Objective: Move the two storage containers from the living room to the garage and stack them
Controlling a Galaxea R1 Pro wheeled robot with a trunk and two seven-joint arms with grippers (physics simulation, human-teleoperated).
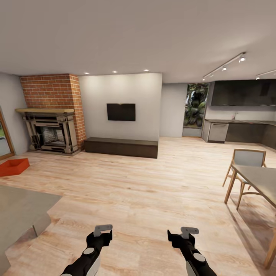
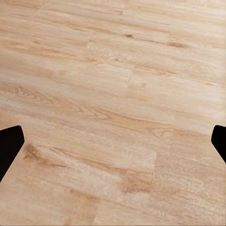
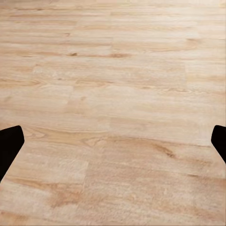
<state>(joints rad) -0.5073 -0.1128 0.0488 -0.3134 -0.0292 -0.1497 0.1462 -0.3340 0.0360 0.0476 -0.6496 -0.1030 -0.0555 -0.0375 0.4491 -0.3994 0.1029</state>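
I am in the living room with its light wood plank boards (image 1: 145, 184). One orange-red open-topped storage container (image 1: 13, 166) sits on the planks at the far left, near the brick fireplace (image 1: 51, 115), well away from both arms. My left gripper (image 1: 102, 230) and right gripper (image 1: 188, 231) hang low in front of me, both open and empty. In the wrist views the dark fingertips (image 2: 9, 143) (image 3: 9, 143) stand wide apart over bare planks. The garage and its floor are out of view.
A grey flat surface (image 1: 19, 211) juts in at the lower left. A wooden dining table (image 1: 260, 180) and chair (image 1: 247, 161) stand at the right. A low dark cabinet (image 1: 121, 147) under a wall TV (image 1: 121, 112) lines the far wall; the kitchen (image 1: 241, 130) lies back right.
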